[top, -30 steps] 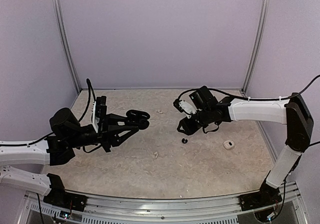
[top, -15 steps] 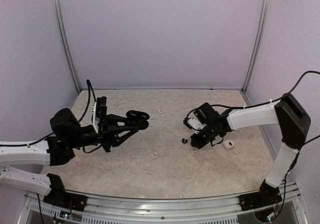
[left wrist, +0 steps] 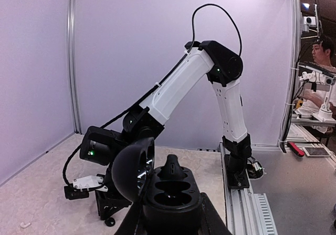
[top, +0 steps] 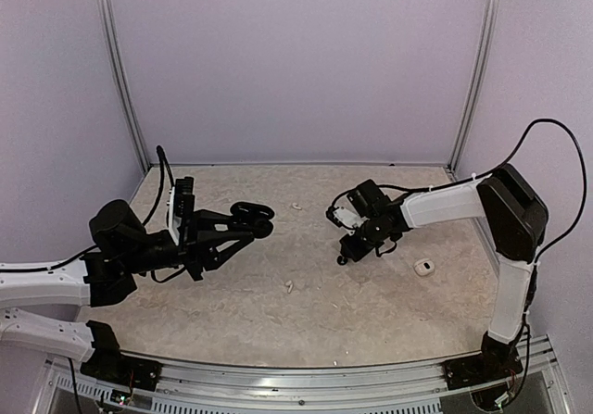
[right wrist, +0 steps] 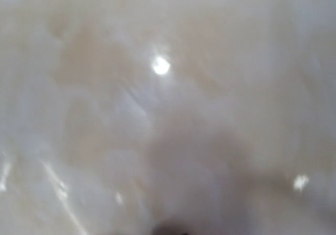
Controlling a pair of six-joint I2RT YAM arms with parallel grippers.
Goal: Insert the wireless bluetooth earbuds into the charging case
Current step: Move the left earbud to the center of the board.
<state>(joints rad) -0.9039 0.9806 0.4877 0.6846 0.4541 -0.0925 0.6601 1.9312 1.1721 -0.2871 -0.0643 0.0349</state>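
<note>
The left tool (top: 243, 225) is clenching the open case (left wrist: 170, 193) above the worktop (top: 389, 312). The right tool (top: 357, 247) is hovering low just beside a black earbud (top: 342, 259); I cannot tell its opening. Closing off-centre risks flicking the bud away.

The bench (top: 389, 312) is pale and speckled, like stone. Soft purple walls (top: 296, 62) stand on three sides of it. A shiny metal post (top: 119, 71) runs up the left back corner, and another post (top: 474, 71) runs up the right one. A metal rail (top: 306, 386) lies along the near edge. Far off to one side a man (left wrist: 321, 51) stands at another table. A red-handled thing (left wrist: 295, 149) lies near him.
</note>
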